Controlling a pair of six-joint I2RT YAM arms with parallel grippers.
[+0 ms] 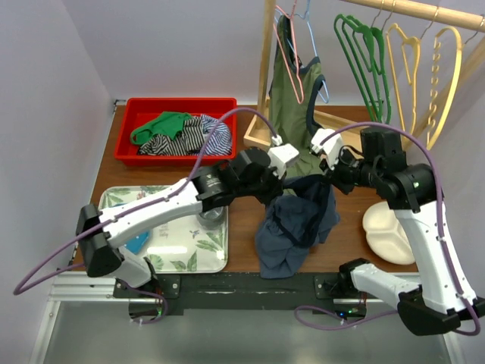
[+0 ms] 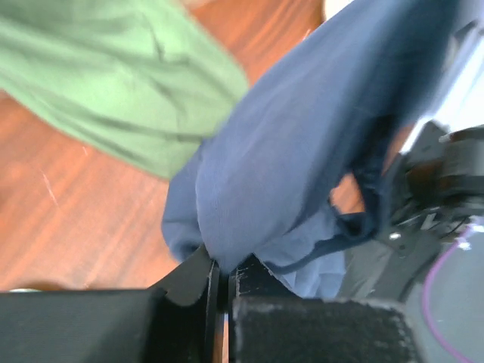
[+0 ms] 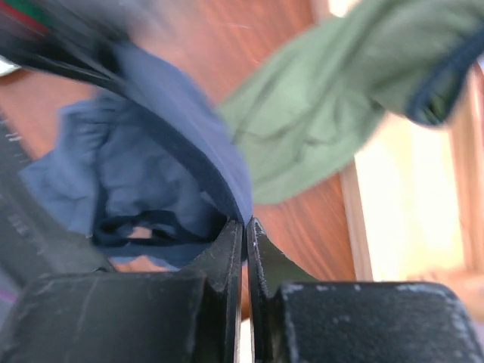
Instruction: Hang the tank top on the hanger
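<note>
Fabric of the tank top (image 1: 294, 224) hangs bunched in the air, stretched between the two arms, its lower folds drooping to the table (image 1: 242, 220). The left gripper (image 2: 224, 281) has its jaws all but closed on a thick fold at the garment's left side. The right gripper (image 3: 246, 231) has its jaws pressed together on a dark hemmed edge at the right side.

The garment is lifted and spread, but nothing has been threaded; I judge this to be the carrying stage, before dressing. The hanger (image 1: 393, 72) hangs from the wooden rail (image 1: 424, 9), beyond the tank top and to its right, well apart from it. The next move seems to call for opening up a strap or the neck hole and bringing it to one hanger arm.

Only the overhead view shows the hanger and rail. Only the wrist views show the pinches, and both catch the olive top (image 1: 292, 95) hanging just behind the tank top. No view shows the print.
</note>
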